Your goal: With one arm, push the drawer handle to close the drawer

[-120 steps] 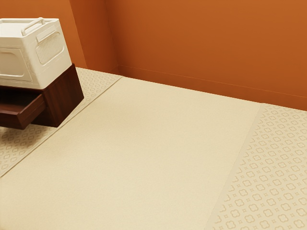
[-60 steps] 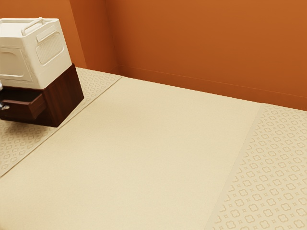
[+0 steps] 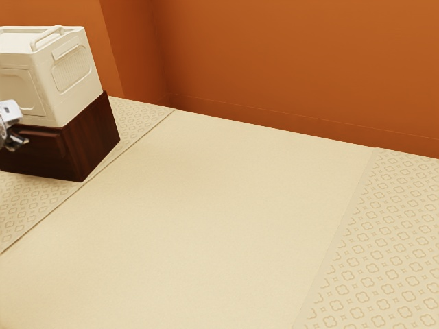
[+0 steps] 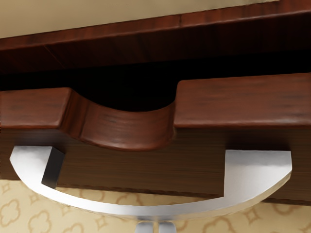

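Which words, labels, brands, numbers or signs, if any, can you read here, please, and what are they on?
None can be read on the white crate, the drawer front or its handle.
The dark mark on the arm's white end is too small to make out.

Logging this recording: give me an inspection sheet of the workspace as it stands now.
Surface: pale cream surface, part plain, part patterned.
Job's things: dark reddish-brown wooden drawer, nearly closed, with a dark gap behind its front; curved silver metal handle on that front; dark wooden cabinet around the drawer.
Clutter: white plastic box with a handle on top, standing on the cabinet.
Gripper: silver-grey gripper at the drawer handle's outer side; whether it touches, I cannot tell.
Cables: nothing seen.
Surroundings: plain orange walls.
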`<state>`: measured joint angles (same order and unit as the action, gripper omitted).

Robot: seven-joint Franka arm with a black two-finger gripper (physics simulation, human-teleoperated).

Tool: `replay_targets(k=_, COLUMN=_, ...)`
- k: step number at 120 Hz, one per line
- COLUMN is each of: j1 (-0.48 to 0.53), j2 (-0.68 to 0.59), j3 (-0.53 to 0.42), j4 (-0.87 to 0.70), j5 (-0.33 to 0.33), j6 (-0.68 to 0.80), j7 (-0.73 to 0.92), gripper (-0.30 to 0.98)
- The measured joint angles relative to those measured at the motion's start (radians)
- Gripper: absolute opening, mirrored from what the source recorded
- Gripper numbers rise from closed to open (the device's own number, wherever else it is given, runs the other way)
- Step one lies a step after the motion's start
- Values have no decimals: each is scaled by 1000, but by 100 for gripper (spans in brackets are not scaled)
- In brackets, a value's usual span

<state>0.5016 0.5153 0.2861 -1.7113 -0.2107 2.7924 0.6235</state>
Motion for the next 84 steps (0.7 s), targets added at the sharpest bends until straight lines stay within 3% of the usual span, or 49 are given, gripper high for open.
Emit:
replay_targets(k=45, j1=28, j2=56, j3=-36, j4=90, j5=-1, j6=-18, j7=14, gripper=-10)
replay_targets(k=84, j1=38, j2=34, j3=-45, j4=54, j5=-2, j6=-32, j7=26, gripper=-10)
